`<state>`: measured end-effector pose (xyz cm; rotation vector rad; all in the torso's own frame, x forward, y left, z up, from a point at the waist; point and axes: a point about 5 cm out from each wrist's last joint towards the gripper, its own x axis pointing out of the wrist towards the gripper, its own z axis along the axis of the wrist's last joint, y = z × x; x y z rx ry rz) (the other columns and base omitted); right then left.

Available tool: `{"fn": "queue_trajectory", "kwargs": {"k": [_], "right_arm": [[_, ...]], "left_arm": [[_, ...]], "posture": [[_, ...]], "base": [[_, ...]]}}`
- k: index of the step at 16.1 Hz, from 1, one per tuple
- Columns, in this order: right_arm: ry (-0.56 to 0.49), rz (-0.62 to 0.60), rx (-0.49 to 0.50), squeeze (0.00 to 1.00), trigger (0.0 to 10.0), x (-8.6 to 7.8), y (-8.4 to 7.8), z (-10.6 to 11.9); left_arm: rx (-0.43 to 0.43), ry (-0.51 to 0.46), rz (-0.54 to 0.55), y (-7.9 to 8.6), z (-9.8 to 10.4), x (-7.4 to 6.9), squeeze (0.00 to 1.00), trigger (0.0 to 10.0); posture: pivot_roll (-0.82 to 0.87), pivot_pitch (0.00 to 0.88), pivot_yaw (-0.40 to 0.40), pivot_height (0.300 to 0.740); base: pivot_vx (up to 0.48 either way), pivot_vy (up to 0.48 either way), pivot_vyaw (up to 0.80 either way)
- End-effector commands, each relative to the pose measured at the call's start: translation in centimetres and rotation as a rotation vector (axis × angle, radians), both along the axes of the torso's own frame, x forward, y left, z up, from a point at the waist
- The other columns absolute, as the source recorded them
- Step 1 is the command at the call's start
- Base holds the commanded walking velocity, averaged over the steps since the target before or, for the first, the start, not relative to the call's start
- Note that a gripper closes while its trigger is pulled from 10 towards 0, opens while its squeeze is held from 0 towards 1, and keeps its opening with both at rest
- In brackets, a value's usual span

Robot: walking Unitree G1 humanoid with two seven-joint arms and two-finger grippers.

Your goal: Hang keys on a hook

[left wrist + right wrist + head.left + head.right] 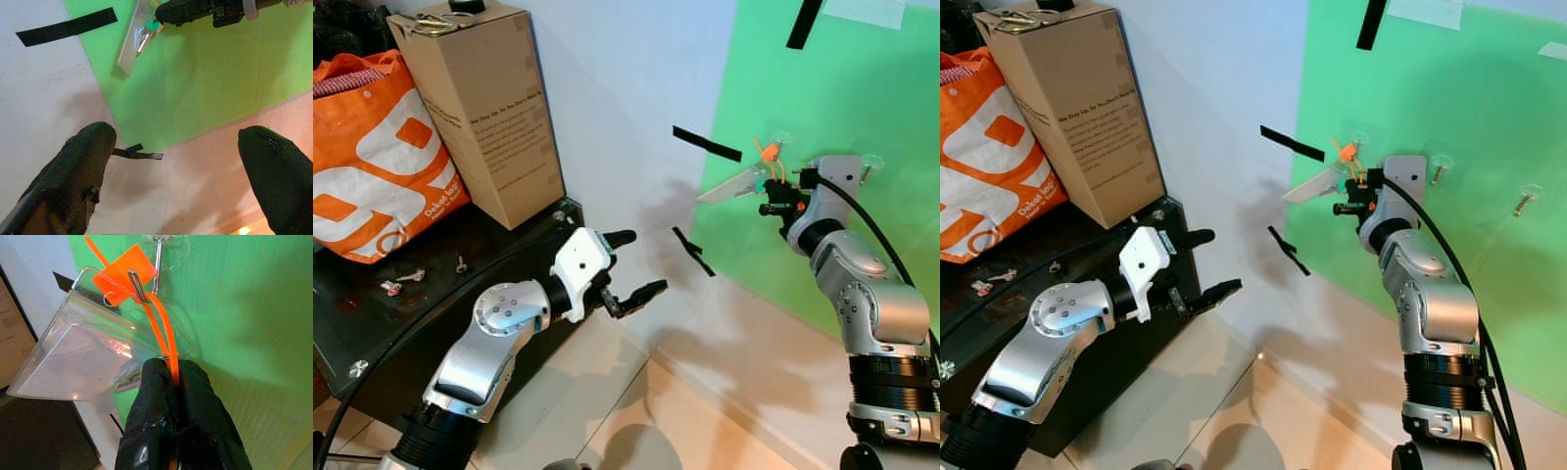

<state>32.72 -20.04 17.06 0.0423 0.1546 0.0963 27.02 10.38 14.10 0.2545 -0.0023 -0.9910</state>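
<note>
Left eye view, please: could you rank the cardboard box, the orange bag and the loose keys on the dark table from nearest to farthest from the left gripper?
From the left gripper:
1. Cardboard box, up on its left.
2. Loose keys, farther left on the dark table.
3. Orange bag, by the picture's left edge; close to the keys' rank.

Dark glass-topped desk (pixel 372 328) against the white wall, loaded at its back.

An orange shopping bag (pixel 372 176) stands at 10 o'clock, a tall cardboard box (pixel 489 108) at 1 o'clock beside it; small loose keys (pixel 401 282) lie near the centre.
</note>
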Motion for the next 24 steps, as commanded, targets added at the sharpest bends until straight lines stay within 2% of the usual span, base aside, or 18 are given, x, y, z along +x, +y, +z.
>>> {"fn": "queue_trajectory", "kwargs": {"k": [1, 2, 5, 6, 7, 9, 11, 12, 13, 14, 15, 17, 20, 22, 24], "right_arm": [[0.062, -0.019, 0.004, 0.00, 10.0, -0.4, -0.5, -1.3], [0.045, -0.021, 0.017, 1.00, 10.0, -0.5, -0.4, -1.1], [0.044, -0.029, 0.026, 1.00, 10.0, -0.5, -0.7, -1.0], [0.036, -0.002, 0.068, 1.00, 10.0, -0.7, -0.4, -0.8], [0.055, 0.011, 0.051, 1.00, 10.0, -1.1, -0.2, -1.0], [0.011, 0.058, 0.068, 1.00, 10.0, -2.0, 0.5, -0.8], [0.027, 0.095, -0.008, 1.00, 10.0, -3.4, 1.0, -1.8], [0.023, 0.112, -0.029, 1.00, 10.0, -3.9, 1.3, -2.1], [0.036, 0.131, -0.093, 1.00, 10.0, -5.1, 1.8, -3.3], [0.048, 0.134, -0.105, 1.00, 10.0, -5.7, 2.0, -3.9], [0.075, 0.089, -0.147, 1.00, 10.0, -6.8, 2.4, -5.5], [0.067, -0.003, -0.169, 1.00, 10.0, -7.8, 2.6, -6.8], [0.090, 0.008, -0.131, 1.00, 10.0, -8.3, 3.6, -7.6], [0.046, 0.023, -0.080, 1.00, 10.0, -8.1, 4.4, -7.2], [0.038, 0.025, -0.073, 1.00, 10.0, -8.0, 4.4, -7.0]], "left_arm": [[-0.004, -0.023, -0.005, 0.1, 0.6, 0.0, 0.00, 10.0], [-0.019, -0.025, -0.007, 0.0, 0.8, 0.1, 0.00, 10.0], [-0.034, -0.023, -0.016, -0.3, 1.0, 0.1, 0.00, 10.0], [-0.038, -0.024, -0.014, -0.2, 1.0, 0.2, 0.00, 10.0], [-0.045, -0.026, -0.008, -0.2, 1.2, 0.2, 0.00, 10.0], [-0.055, -0.027, 0.006, -0.1, 1.3, 0.2, 0.00, 10.0], [-0.059, -0.030, 0.050, 0.4, 1.3, 0.2, 0.00, 10.0], [-0.055, -0.029, 0.084, 0.7, 1.1, 0.3, 0.00, 10.0], [-0.030, -0.034, 0.209, 1.7, 0.6, 0.6, 0.00, 10.0], [-0.025, -0.032, 0.255, 2.1, 0.3, 0.7, 0.00, 10.0], [0.015, -0.040, 0.387, 3.5, -0.6, 0.6, 0.00, 10.0], [0.028, -0.021, 0.557, 5.2, -2.1, 0.0, 0.00, 10.0], [0.081, -0.016, 0.662, 5.8, -3.5, -0.9, 0.00, 10.0], [0.073, -0.010, 0.703, 5.8, -3.8, -0.9, 0.00, 10.0], [0.072, -0.015, 0.725, 5.9, -3.9, -0.9, 0.00, 10.0]], "posture": [[-0.06, 0.000, 0.065, 0.740], [-0.06, 0.000, 0.068, 0.740], [-0.06, 0.000, 0.068, 0.740], [-0.06, 0.000, 0.068, 0.740], [-0.06, 0.000, 0.065, 0.740], [-0.06, 0.000, 0.063, 0.740], [-0.06, 0.000, 0.060, 0.740], [-0.06, 0.000, 0.062, 0.740], [-0.06, 0.000, 0.061, 0.740], [-0.06, 0.000, 0.061, 0.740], [-0.06, 0.000, 0.055, 0.740], [-0.05, 0.000, 0.041, 0.740], [-0.04, 0.000, 0.023, 0.740], [-0.04, 0.000, 0.020, 0.740], [-0.04, 0.000, 0.020, 0.740]], "base": [[0.000, 0.000, 0.00], [0.000, 0.000, 0.00], [0.000, 0.000, 0.00], [0.000, 0.000, 0.00], [0.000, 0.000, 0.00], [0.000, 0.000, 0.00], [0.000, 0.000, 0.00], [0.000, 0.000, 0.00], [0.000, 0.000, 0.80], [0.000, 0.000, 0.80], [0.000, 0.000, 0.80], [0.000, 0.000, 0.80], [0.000, 0.000, 0.80], [0.000, 0.000, 0.80], [0.000, 0.000, 0.80]]}}
